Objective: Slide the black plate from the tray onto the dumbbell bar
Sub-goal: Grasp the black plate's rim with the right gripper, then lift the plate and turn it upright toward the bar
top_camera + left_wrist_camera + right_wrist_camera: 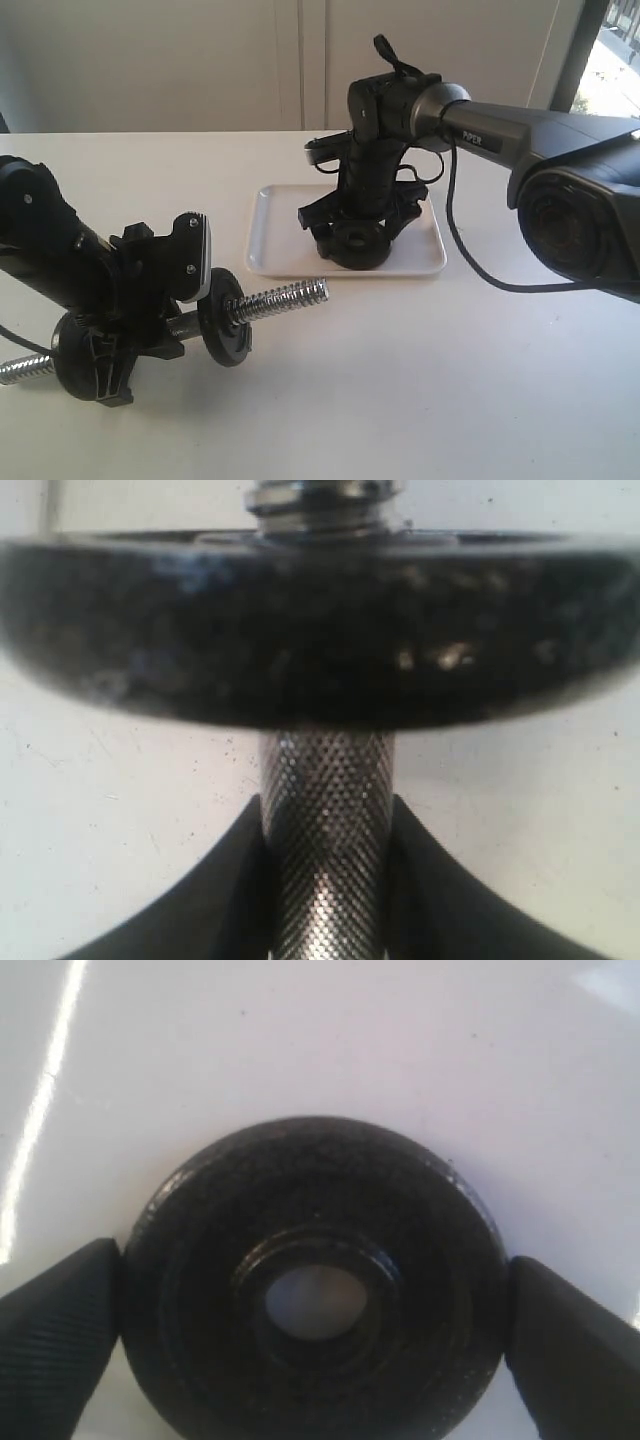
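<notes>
**On the tray, one disc lies between wide-set claws**

On the white tray (275,235), towards its middle, the black plate (320,1180) lies flat with its centre hole facing straight up, so its axis stands upright. The right gripper (315,1270) reaches down over it with its fingers (60,1340) spread wide, one on each side, right at the rim. They already squeeze it.

On the table (450,380) in front of the tray, the left gripper (140,340) pinches the dumbbell bar (285,298) by its knurled middle, and the wrist view shows a pad against each side of the grip. In the exterior view the bar's long axis runs from the lower left up to the right, with its free threaded end pointing towards the tray's near rim but apart from it. Two more discs are threaded on the bar: an inner disc (223,318) beside the claw on the tray side (seen edge-on and blurred in the left wrist view) and an outer disc (80,360) on the other side.
</notes>
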{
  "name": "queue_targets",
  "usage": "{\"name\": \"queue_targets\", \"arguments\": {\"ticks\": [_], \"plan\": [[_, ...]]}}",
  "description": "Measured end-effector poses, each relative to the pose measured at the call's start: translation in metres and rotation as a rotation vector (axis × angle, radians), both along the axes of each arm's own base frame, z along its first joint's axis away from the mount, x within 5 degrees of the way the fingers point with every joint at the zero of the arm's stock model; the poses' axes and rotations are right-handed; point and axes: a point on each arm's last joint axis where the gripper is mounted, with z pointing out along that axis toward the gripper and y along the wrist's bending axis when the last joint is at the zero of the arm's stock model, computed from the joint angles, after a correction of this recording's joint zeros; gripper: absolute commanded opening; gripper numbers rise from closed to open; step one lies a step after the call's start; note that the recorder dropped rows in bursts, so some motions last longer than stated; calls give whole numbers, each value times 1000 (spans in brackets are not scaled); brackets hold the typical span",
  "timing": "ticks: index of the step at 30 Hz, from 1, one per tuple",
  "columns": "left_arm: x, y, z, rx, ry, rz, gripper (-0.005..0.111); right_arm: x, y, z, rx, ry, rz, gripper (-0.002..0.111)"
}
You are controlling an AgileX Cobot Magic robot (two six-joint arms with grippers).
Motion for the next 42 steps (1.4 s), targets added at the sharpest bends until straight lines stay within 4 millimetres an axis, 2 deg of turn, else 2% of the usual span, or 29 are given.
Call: {"name": "queue_targets", "arguments": {"ticks": [6,8,9,10,12,17,23,26,35,42], "plan": [[0,0,0,0,0,0,0,2,-10,12,-12,34,-39,0],[0,0,0,0,0,0,0,2,-13,32,2,5,-45,0],[0,0,0,0,0,0,0,1,-15,51,19,-31,-46,0],[0,0,0,0,0,0,0,0,-14,59,26,-45,-45,0],[0,0,0,0,0,0,0,-7,-18,89,47,-79,-45,0],[0,0,0,0,0,0,0,-19,-23,128,61,-118,-30,0],[0,0,0,0,0,0,0,-45,-25,175,189,-147,-28,0],[0,0,0,0,0,0,0,-60,-29,190,215,-148,-24,0],[0,0,0,0,0,0,0,-108,-50,214,204,-139,10,0],[0,0,0,0,0,0,0,-146,-61,219,237,-102,61,0]]}}
